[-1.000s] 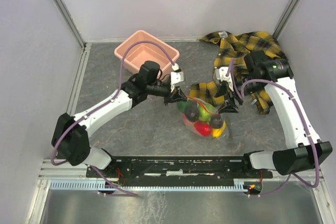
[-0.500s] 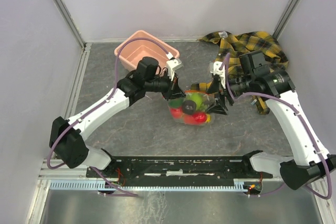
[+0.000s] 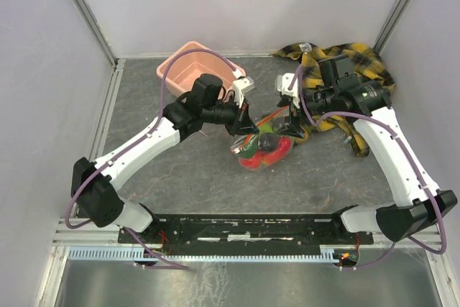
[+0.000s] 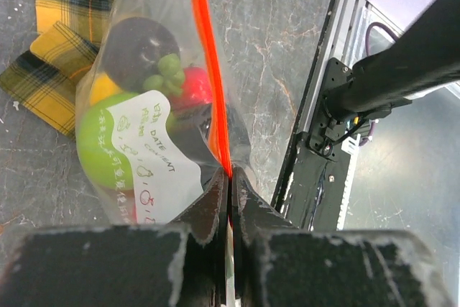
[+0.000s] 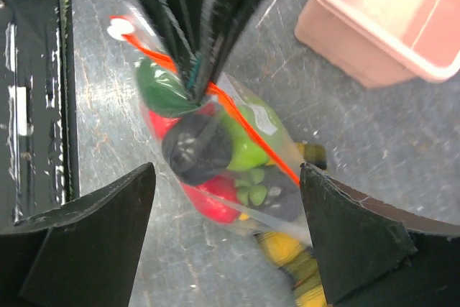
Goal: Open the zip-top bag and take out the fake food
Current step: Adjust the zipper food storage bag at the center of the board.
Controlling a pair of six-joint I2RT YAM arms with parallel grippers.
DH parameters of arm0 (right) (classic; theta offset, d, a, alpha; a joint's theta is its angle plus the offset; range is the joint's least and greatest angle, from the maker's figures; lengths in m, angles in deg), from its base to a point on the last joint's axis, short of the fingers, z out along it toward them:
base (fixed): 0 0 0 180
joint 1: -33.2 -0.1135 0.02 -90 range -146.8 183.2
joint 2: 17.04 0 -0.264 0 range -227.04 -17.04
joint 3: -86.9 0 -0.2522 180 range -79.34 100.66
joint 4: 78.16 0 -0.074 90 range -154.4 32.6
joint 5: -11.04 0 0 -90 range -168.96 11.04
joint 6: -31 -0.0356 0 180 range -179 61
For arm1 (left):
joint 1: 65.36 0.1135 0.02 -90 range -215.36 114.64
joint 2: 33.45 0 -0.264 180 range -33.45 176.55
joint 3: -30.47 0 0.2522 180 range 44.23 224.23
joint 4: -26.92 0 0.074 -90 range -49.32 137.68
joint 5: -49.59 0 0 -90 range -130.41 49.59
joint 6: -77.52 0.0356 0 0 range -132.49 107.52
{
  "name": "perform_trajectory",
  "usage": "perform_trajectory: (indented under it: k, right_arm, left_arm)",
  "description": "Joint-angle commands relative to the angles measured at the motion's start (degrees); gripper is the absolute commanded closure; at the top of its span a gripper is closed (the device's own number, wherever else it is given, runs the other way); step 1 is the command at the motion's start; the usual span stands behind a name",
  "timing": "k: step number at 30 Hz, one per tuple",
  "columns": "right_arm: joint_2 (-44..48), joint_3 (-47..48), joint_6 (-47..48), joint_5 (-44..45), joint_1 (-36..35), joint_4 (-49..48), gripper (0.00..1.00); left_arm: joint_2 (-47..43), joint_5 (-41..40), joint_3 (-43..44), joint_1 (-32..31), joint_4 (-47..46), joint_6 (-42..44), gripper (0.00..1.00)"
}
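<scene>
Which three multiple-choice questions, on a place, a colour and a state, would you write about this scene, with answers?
1. Where is the pink tub? A. By the arm bases B. At the far wall, left of the plaid shirt C. At the right wall
2. The zip-top bag has a zip strip that is: A. blue B. white C. orange-red
3. The left gripper is: A. shut on the zip strip B. open C. shut on the tub
Answers: B, the top view shows it there; C, plain in the left wrist view; A, its fingers pinch the strip.

A lab test cell — plain pale walls (image 3: 237, 5) enclose the table (image 3: 144, 106); metal mounting rail (image 3: 244, 228) in front.
</scene>
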State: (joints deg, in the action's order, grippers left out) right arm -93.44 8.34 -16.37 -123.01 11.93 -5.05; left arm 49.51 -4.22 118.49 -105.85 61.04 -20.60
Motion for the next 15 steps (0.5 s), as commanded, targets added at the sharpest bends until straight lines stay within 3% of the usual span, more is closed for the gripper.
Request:
perform_trajectory:
  k: [1,5,9,15]
  right_arm:
    - [-0.06,8.62,19.80,-8.12,-0.25,14.98,0.09]
    - [-1.12,11.01,22.02,-7.96,-0.18,16.70,0.01]
    - [-2.65,12.86,22.39,-10.83,0.55,17.38,0.01]
    - [-3.35,11.68,30.76,-17.98,3.56,20.00,0.01]
  left_arm:
    - [0.49,2.85,3.35,-0.25,-0.68,-0.62,0.97]
    - [0.82,4.84,3.79,-0.29,0.40,2.96,0.97]
    - [1.72,8.49,5.30,-0.43,3.47,10.86,0.97]
    - [4.12,10.40,9.27,-0.47,10.35,23.30,0.97]
